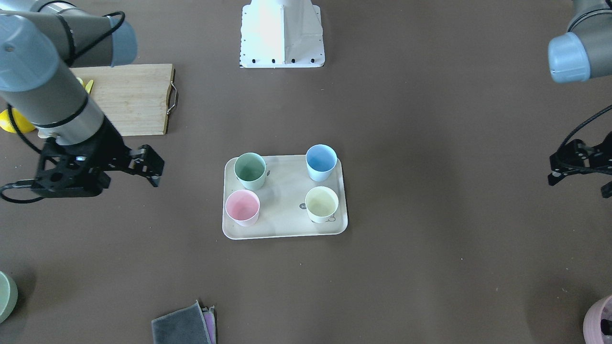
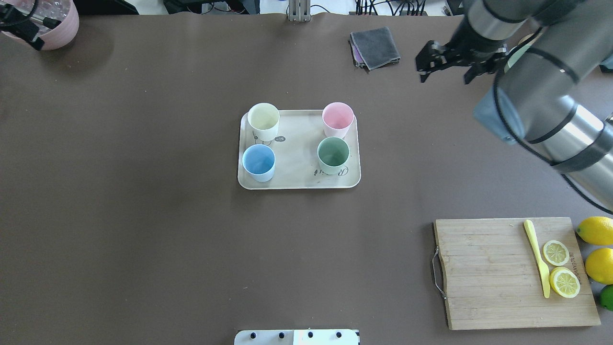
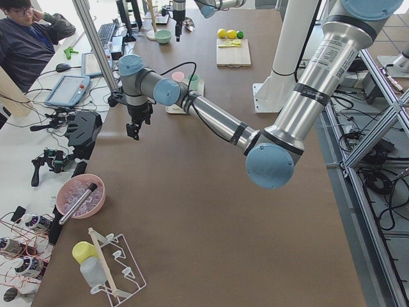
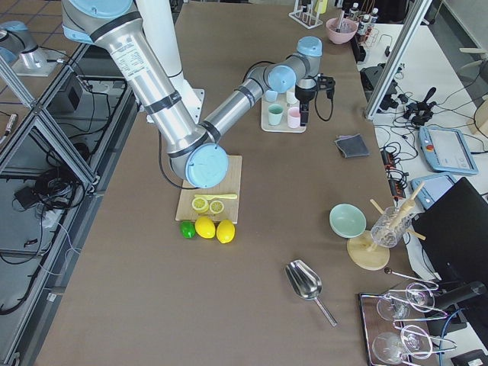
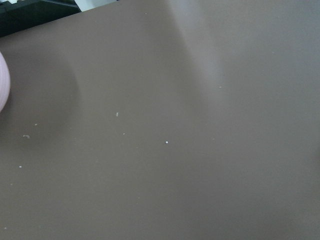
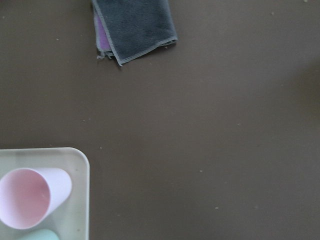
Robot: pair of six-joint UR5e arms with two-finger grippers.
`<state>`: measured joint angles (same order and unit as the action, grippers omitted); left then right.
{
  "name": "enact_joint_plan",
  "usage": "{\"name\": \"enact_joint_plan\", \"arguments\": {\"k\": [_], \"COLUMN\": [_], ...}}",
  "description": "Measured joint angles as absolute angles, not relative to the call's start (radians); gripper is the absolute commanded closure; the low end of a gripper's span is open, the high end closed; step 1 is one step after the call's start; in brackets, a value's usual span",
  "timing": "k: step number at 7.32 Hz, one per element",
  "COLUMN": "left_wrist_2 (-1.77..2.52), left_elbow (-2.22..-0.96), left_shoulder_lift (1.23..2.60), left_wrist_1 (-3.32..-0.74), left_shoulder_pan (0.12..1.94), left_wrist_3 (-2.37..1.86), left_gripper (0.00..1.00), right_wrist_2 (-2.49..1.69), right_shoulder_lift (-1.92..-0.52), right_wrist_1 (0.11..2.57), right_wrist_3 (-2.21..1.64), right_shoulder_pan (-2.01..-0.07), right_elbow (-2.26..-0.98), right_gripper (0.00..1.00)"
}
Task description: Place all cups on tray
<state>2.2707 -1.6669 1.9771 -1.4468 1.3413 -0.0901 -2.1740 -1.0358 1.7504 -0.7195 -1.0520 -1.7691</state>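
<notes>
Overhead exterior: tray [image 2: 297,148] centre table. Right gripper [image 2: 444,79] nearer, beyond its far right corner, wide, empty; left gripper [image 1: 581,184] well apart, seemingly wide, empty. Blue cup [image 2: 258,162], yellow cup [image 2: 263,120], pink cup [image 2: 338,119], green cup [image 2: 333,154] upright on tray, one per corner.

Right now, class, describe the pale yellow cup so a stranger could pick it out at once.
Start at the cream tray in the middle of the table: four upright cups, one near each corner. The pale yellow cup takes the corner far from the robot's base, on its left. Only it is yellow; beside it are the light blue cup and the pink cup.
</notes>
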Motion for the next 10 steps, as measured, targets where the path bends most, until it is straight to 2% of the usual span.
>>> {"name": "enact_joint_plan", "arguments": {"k": [3, 6, 8, 10], "left_wrist_2": [2.279, 2.324, 2.363, 2.36], "left_elbow": [-1.699, -1.742, -1.772, -1.79], "left_shoulder_lift": [1.732, 1.534, 1.45, 1.443], "left_wrist_1": [-1.455, -1.468, -1.469, -1.473], "left_shoulder_pan": [1.446, 1.511, 1.532, 1.572], "left_wrist_3": [0.119, 0.14, 0.137, 0.138], "left_gripper": [0.02, 0.02, 0.02, 0.02], "right_wrist_2": [-2.295, -2.296, -2.302, -2.303], "right_shoulder_lift": [-1.302, -1.598, -1.668, -1.679], "right_wrist_1": [1.846, 1.81, 1.769, 1.762], "right_wrist_3": [-0.195, 0.048, 0.07, 0.07], "right_shoulder_pan": [-1.367, -1.489, -1.498, -1.499], "right_elbow": [-1.829, -1.853, -1.846, -1.846], "right_gripper": [0.0, 0.0, 0.0, 0.0]}}
